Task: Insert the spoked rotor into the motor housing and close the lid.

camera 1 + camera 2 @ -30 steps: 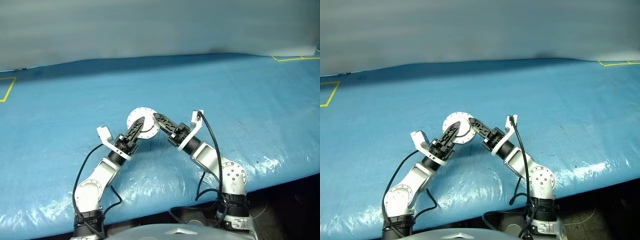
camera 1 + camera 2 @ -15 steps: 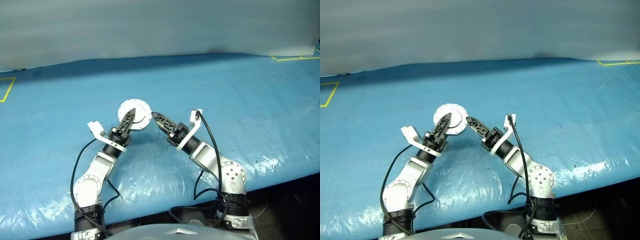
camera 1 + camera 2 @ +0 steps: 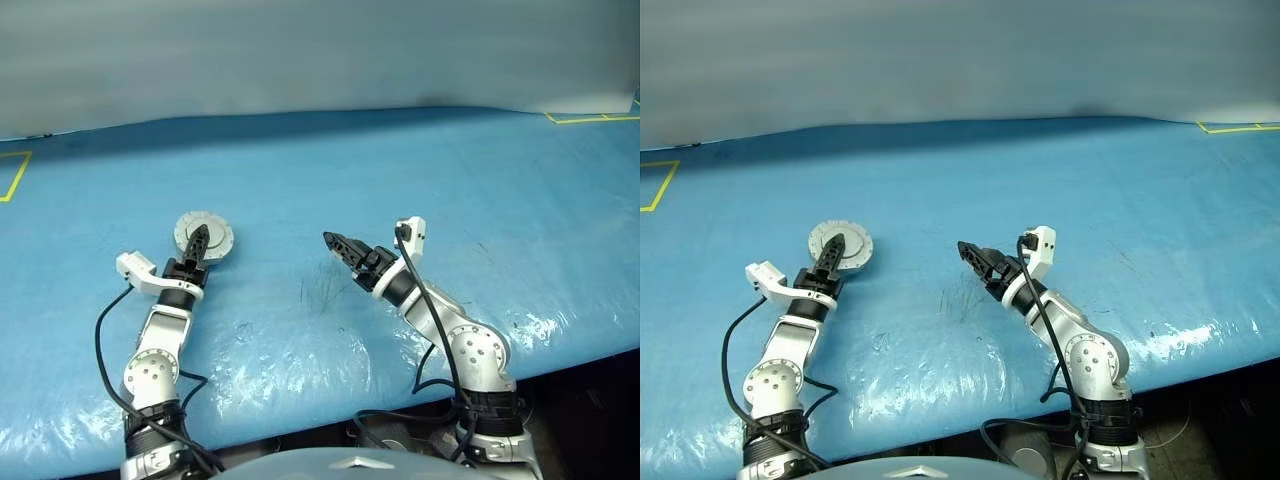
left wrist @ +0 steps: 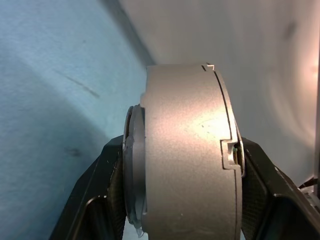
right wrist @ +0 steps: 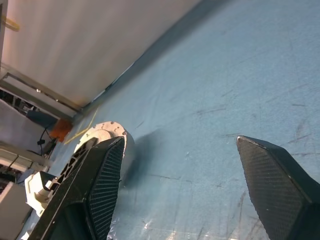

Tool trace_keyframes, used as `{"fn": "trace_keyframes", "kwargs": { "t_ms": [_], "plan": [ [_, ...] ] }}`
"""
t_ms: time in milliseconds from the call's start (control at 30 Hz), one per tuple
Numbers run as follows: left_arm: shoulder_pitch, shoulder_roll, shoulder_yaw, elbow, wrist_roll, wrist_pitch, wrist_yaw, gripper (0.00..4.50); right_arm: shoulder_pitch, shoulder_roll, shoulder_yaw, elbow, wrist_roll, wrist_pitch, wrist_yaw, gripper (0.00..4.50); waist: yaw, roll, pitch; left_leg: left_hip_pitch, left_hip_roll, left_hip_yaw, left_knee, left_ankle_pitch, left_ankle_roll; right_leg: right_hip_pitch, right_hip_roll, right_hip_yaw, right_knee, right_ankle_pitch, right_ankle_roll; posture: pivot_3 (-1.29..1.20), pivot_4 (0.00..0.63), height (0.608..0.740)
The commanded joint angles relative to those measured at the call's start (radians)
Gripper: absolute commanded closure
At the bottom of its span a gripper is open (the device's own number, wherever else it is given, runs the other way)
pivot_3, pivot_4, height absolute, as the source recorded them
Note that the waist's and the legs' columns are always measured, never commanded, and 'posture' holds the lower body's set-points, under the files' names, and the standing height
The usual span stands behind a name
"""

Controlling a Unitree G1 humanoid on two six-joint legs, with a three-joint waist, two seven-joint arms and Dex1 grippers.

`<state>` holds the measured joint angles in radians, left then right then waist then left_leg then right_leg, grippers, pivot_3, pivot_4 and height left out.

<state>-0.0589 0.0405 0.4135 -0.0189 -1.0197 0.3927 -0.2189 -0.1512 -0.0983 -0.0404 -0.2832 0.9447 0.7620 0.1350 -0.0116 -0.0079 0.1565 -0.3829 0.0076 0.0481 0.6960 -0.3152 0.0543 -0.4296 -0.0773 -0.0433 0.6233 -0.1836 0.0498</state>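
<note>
Left gripper (image 3: 200,240) pinches closed motor housing (image 3: 203,238) edgewise (right gripper (image 3: 970,252) spread, empty); slip risk above bench (image 3: 500,200).

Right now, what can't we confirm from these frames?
- Rotor: whether it sits inside the closed motor; the grey casing hides the inside in the left wrist view.
- Motor's underside: the motor's own body hides it in the head views.
- Lid hinge: too small to make out in the head views.
</note>
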Motion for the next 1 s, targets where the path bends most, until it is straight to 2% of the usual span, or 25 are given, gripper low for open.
{"fn": "trace_keyframes", "kwargs": {
  "t_ms": [33,333,367,400,533,600,700,1000],
  "plan": [
    [-0.012,0.001,0.005,-0.006,0.006,-0.009,-0.023,1.82,-0.001,0.012,0.035,-0.038,-0.027,-0.011,0.020,0.74,0.000,0.000,0.000,0.000,0.000,0.000,0.000,0.000,0.000,0.000,0.000,0.000,0.000,0.000,0.000,0.00,0.150,0.740],
    [0.007,0.034,0.029,0.049,0.107,-0.037,0.013,1.82,0.001,0.035,0.045,-0.019,-0.085,-0.008,0.017,0.74,-0.002,-0.001,-0.001,0.001,0.001,0.000,0.000,0.000,0.001,0.001,0.000,0.000,0.001,0.000,0.000,0.00,0.150,0.740],
    [0.010,0.040,0.033,0.048,0.108,-0.033,0.011,1.37,0.001,0.035,0.046,-0.019,-0.088,-0.007,0.020,0.71,-0.003,-0.001,-0.001,0.002,0.001,0.000,0.000,-0.001,0.001,0.001,0.000,0.000,0.001,0.000,0.000,0.00,0.150,0.740],
    [0.013,0.048,0.043,0.045,0.109,-0.036,0.009,1.18,0.001,0.035,0.048,-0.018,-0.096,-0.009,0.023,0.71,-0.004,-0.001,-0.001,0.003,0.001,0.000,0.000,-0.001,0.002,0.001,0.000,0.000,0.002,0.000,-0.001,0.00,0.150,0.740],
    [0.027,0.088,0.066,0.037,0.108,-0.032,-0.010,1.18,-0.002,0.036,0.055,-0.013,-0.116,-0.001,0.024,0.71,-0.010,-0.001,-0.001,0.004,0.003,0.000,0.000,-0.001,0.001,0.001,0.001,0.000,0.003,0.000,-0.002,0.00,0.150,0.740],
    [0.034,0.104,0.076,0.034,0.109,-0.037,-0.022,0.87,-0.002,0.037,0.058,-0.013,-0.128,0.000,0.026,0.71,-0.011,-0.001,-0.001,0.004,0.003,0.000,0.000,-0.001,0.001,0.001,0.002,0.000,0.003,0.000,-0.002,0.00,0.150,0.740],
    [0.039,0.117,0.091,0.022,0.085,-0.029,-0.037,0.05,-0.002,0.038,0.058,-0.007,-0.137,0.007,0.028,0.71,-0.011,0.000,-0.001,0.004,0.003,0.000,0.000,0.000,0.001,0.001,0.001,0.000,0.003,0.000,-0.002,0.00,0.150,0.740],
    [0.028,0.162,0.186,0.045,0.165,-0.118,0.075,0.02,-0.001,0.042,0.076,-0.001,-0.168,0.012,0.047,0.71,-0.011,-0.001,-0.001,0.004,0.003,0.000,0.000,0.000,0.001,0.001,0.001,0.000,0.003,0.000,-0.001,0.00,0.150,0.740]
  ]
}}
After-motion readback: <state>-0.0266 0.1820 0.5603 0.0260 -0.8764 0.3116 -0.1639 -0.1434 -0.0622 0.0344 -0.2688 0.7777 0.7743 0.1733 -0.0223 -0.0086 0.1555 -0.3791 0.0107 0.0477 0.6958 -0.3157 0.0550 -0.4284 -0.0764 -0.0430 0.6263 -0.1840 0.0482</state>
